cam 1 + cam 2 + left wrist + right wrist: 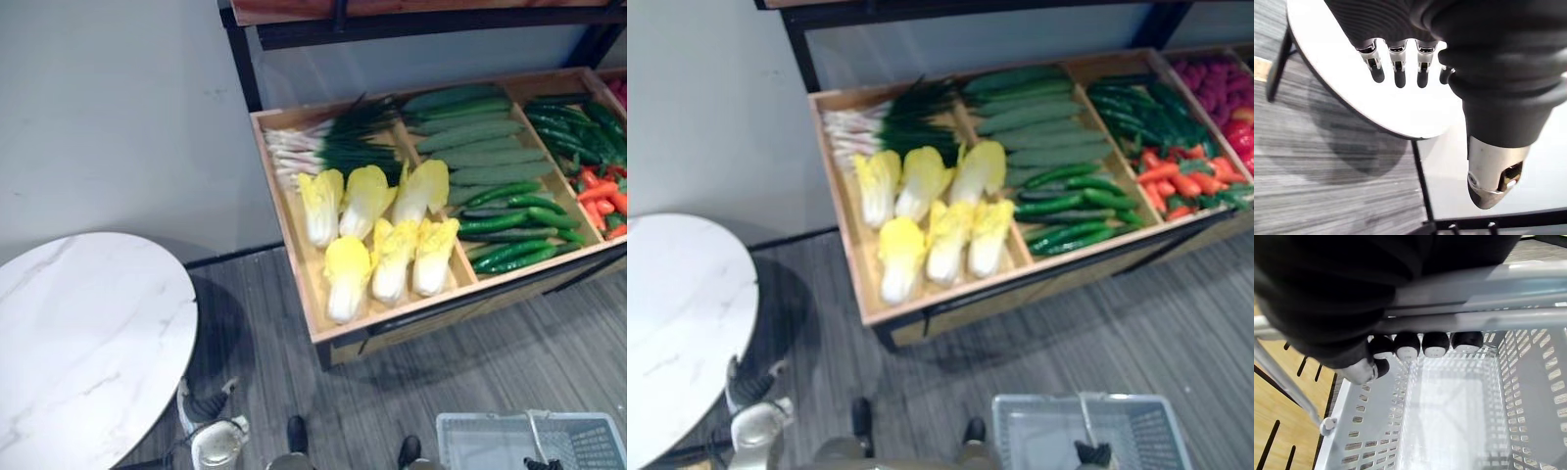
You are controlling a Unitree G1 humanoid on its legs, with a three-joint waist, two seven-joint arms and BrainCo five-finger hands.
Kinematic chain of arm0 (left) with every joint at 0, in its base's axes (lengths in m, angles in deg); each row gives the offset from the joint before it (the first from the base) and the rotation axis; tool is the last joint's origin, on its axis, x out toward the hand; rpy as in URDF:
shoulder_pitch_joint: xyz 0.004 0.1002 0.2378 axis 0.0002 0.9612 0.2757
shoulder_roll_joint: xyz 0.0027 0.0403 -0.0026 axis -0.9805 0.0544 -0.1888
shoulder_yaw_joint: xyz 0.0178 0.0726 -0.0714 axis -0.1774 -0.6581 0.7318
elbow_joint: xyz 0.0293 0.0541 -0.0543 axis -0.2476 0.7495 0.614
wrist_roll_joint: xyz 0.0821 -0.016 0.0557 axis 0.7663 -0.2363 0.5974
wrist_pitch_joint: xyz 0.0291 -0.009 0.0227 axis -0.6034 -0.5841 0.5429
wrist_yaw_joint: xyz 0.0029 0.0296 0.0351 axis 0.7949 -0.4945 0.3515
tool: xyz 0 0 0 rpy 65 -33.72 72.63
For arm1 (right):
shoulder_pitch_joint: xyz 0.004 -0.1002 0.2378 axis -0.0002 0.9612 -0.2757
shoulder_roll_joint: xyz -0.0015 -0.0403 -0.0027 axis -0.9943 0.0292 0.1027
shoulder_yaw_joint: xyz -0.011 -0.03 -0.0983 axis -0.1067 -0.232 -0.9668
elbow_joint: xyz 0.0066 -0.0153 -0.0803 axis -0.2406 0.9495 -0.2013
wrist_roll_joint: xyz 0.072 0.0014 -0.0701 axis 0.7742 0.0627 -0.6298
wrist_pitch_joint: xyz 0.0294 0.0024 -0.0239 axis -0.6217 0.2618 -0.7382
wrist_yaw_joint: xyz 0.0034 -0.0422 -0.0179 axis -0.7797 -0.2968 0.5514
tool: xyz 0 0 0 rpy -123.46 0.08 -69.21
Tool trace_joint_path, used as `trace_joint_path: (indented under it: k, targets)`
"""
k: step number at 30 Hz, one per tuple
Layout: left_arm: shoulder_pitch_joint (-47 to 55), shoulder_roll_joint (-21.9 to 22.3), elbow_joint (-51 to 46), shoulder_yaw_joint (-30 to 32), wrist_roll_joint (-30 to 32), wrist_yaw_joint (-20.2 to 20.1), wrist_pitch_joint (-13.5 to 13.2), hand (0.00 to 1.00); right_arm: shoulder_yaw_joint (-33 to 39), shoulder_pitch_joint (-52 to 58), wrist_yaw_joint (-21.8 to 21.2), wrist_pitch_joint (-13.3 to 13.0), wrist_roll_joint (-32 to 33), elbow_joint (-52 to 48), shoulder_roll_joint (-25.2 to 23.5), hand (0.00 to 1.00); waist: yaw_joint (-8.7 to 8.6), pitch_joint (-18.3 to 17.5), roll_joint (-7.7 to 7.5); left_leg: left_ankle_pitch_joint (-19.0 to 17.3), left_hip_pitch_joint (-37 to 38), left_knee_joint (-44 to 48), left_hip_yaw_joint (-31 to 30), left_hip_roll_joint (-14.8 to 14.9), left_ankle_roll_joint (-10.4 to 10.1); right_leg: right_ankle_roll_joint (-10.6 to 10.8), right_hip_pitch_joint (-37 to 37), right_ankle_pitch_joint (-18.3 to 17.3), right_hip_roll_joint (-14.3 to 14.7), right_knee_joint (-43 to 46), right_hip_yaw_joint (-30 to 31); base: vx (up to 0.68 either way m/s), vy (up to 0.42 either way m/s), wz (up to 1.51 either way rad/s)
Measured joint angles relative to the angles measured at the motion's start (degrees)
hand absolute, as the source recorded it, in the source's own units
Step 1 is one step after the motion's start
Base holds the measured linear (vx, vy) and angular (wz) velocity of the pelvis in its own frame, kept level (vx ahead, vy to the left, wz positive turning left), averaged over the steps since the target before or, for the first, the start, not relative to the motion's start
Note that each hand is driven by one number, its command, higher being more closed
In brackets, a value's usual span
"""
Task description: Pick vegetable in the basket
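Wooden crate [290,235] holds cabbages [394,259]; right fingers [1406,346] curl round basket handle [1508,322], left fingers [1399,68] straight.

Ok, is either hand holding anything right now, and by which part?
The right hand holds the grey basket by its metal handle, curled round it. The left hand holds nothing.

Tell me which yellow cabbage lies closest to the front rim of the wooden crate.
The leftmost cabbage of the front row, on the round table's side: its white base reaches nearer the crate's front rim than the others.
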Motion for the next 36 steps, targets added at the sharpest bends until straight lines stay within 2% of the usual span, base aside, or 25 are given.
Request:
trace_joint_path:
  k: [3, 8, 15, 18, 24, 36]
  targets:
    - [0.9, 1.4, -8.4, -4.7, 0.7, -0.3, -0.1, 0.00, 1.2, 0.1, 0.4, 0.1, 0.0, 0.0, -0.1, 1.00, -0.33, -0.5, 1.06, 0.0, 0.6, 0.0, -0.8, 0.5, 0.0, 0.0, 1.5, 0.0, 0.5, -0.1, -1.5, 0.11, -0.053, 0.19]
    - [0.3, 1.2, -17.5, -11.1, 4.9, -3.1, -1.3, 0.00, 1.1, 1.0, 0.4, -0.3, -0.5, -3.6, -0.8, 1.00, -0.93, -0.7, 1.19, -0.1, 2.7, 0.0, 0.4, 1.2, -0.1, -0.2, 3.5, -0.1, 0.6, 0.1, -2.1, 0.03, -0.020, 0.01]
    - [-1.3, 1.1, -20.2, -16.0, 5.0, -4.8, -1.3, 0.00, -0.7, 1.3, 0.4, -0.4, -0.9, -5.8, -1.6, 1.00, -1.54, -1.2, 1.14, -0.4, 2.9, -0.4, 3.6, 1.6, -0.5, -1.1, 1.6, -0.7, 0.9, 0.0, 0.0, -0.09, 0.008, -0.21]
    - [-1.3, 1.2, -20.3, -17.4, 7.2, -4.8, -1.3, 0.00, -0.7, 2.4, 0.4, 0.1, -0.9, -5.7, -2.0, 1.00, -1.69, -2.6, 0.97, -0.8, 3.1, -0.4, 4.9, 1.9, -1.0, -1.0, 1.3, -0.7, 1.1, 0.0, 0.9, -0.03, 0.004, -0.19]
    - [-1.5, 0.7, -19.6, -18.6, 7.3, -4.4, -1.3, 0.00, -1.6, 3.2, 0.5, 0.3, -0.9, -4.1, -2.4, 1.00, -2.95, -3.6, 0.73, -1.0, 3.6, -0.4, 6.6, 2.6, -1.4, -0.7, 0.4, -0.3, 1.9, -0.2, 2.5, 0.03, -0.021, -0.17]
    - [-7.2, -1.0, -8.6, -20.1, 9.1, -3.2, 0.0, 0.00, -3.0, 2.0, 0.7, 0.3, -0.9, -4.0, -2.3, 1.00, -3.49, -3.9, 0.81, -1.2, 4.6, 0.0, 9.7, 3.3, -1.6, -0.7, 0.1, 0.3, 2.9, -1.4, 5.1, 0.05, -0.023, -0.12]
